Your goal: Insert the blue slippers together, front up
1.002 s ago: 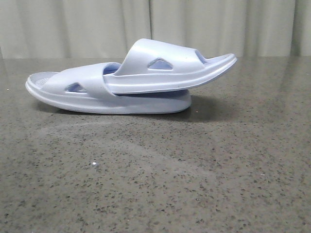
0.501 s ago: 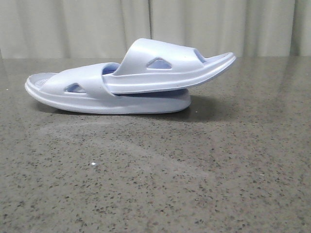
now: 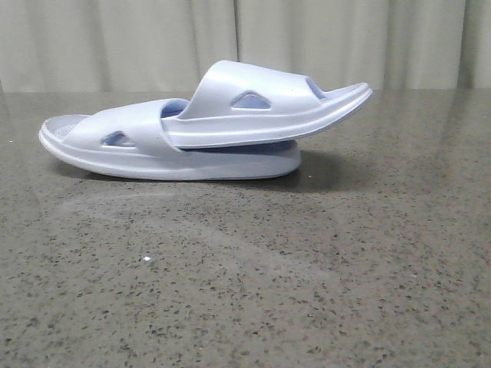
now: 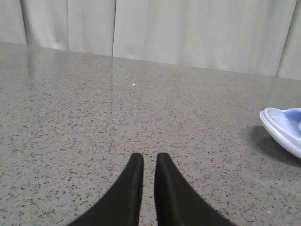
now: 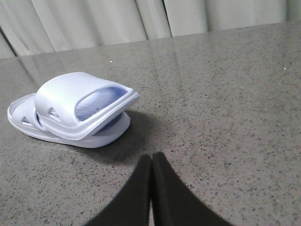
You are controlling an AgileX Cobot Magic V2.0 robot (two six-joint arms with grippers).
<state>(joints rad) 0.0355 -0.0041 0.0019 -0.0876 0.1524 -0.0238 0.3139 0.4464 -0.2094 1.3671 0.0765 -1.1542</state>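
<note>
Grey speckled table (image 3: 307, 291), pale curtain (image 3: 345, 38) behind. Slippers (image 3: 207, 130) nested, upper one wedged under lower's strap; since a second ago, barely settled. We judge insertion finished. Left gripper (image 4: 145, 162) slightly open, right gripper (image 5: 151, 162) closed, both empty, slippers well ahead of jaws.

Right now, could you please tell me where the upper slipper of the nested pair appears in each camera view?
Front view: the upper slipper sits around the centre, pushed under the lower slipper's strap.
Left wrist view: I cannot tell which slipper the tip at the right edge belongs to.
Right wrist view: it lies at the left, resting on the lower one.
Shared landmark: the speckled grey table, backed by a pale curtain.
</note>
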